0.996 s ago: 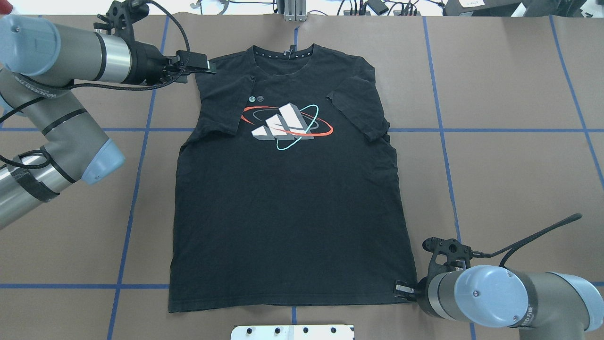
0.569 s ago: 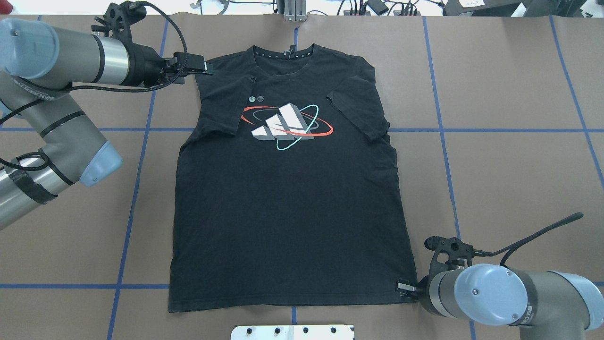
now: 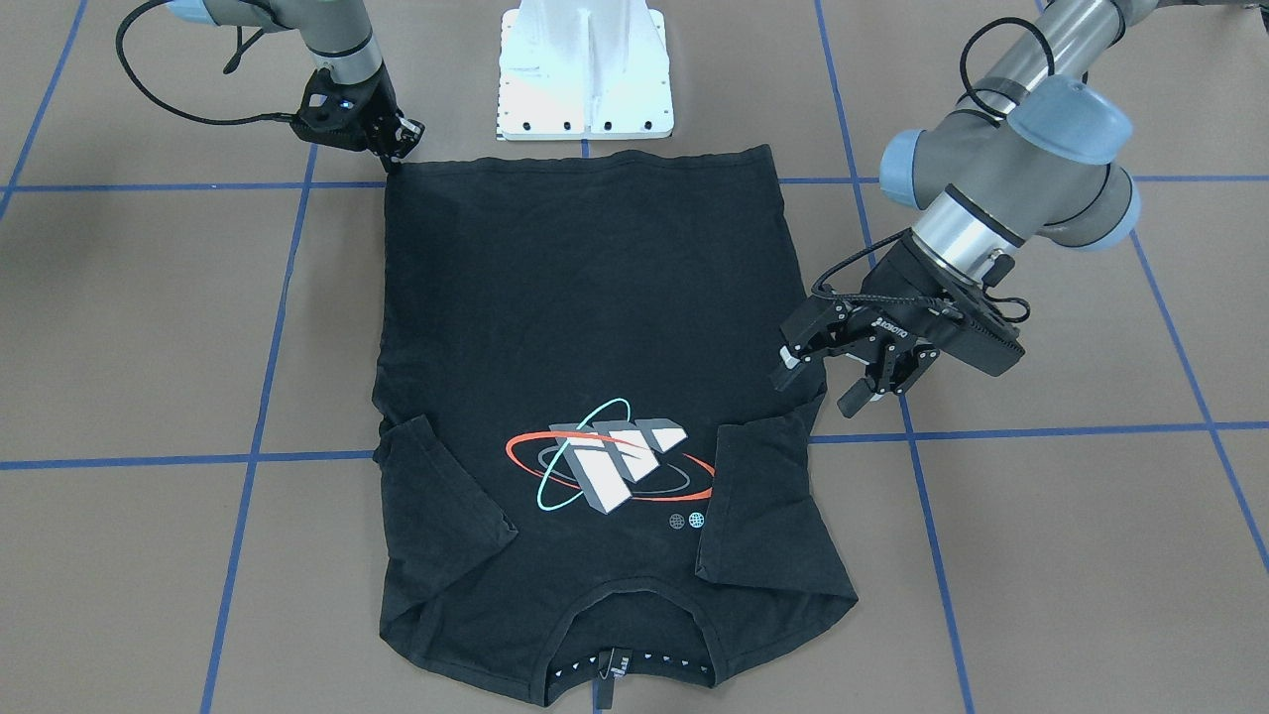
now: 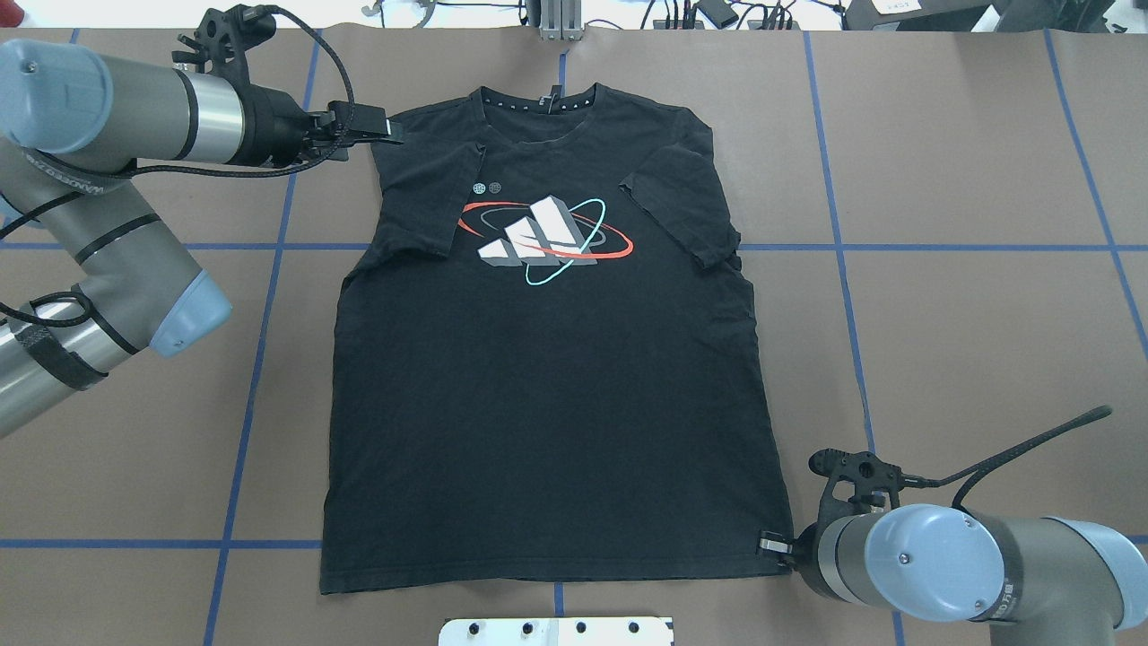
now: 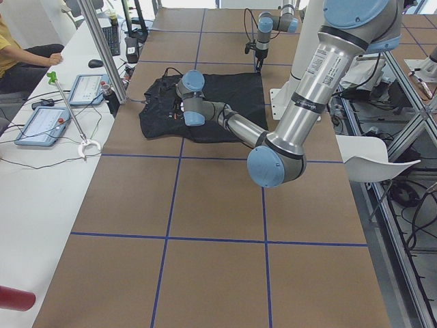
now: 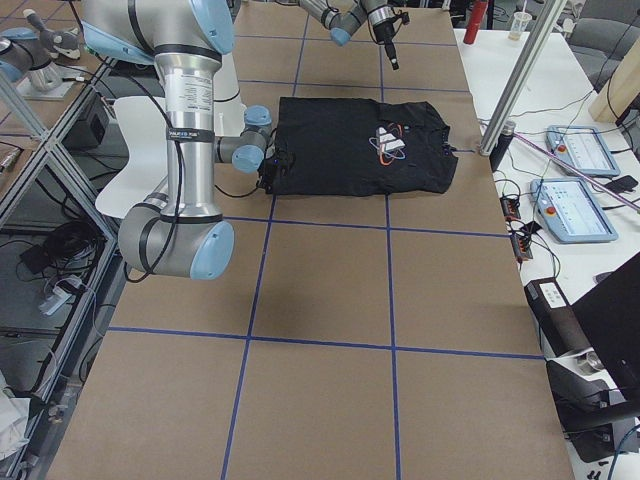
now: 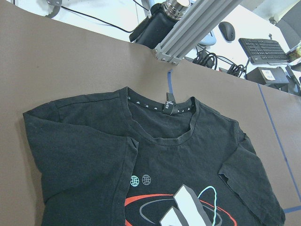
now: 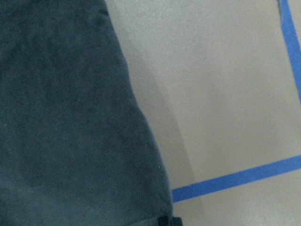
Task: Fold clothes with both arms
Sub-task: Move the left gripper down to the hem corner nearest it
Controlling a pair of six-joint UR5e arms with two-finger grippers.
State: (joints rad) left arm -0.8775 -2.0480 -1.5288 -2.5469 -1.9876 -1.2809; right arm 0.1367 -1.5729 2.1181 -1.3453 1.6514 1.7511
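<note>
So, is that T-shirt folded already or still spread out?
Mostly spread: the T-shirt lies flat, print up; only its two sleeves are folded in over the chest.

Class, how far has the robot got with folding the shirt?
Done: both sleeves lie folded in across the shirt. In hand: the left claw hangs open by a shoulder; the right claw sits at a hem corner, grip unclear. Left: the body, flat at full length.

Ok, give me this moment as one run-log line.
T-shirt: flat, print up, sleeves folded in | left claw: open, empty, beside shoulder | right claw: at hem corner, grip unclear
</note>
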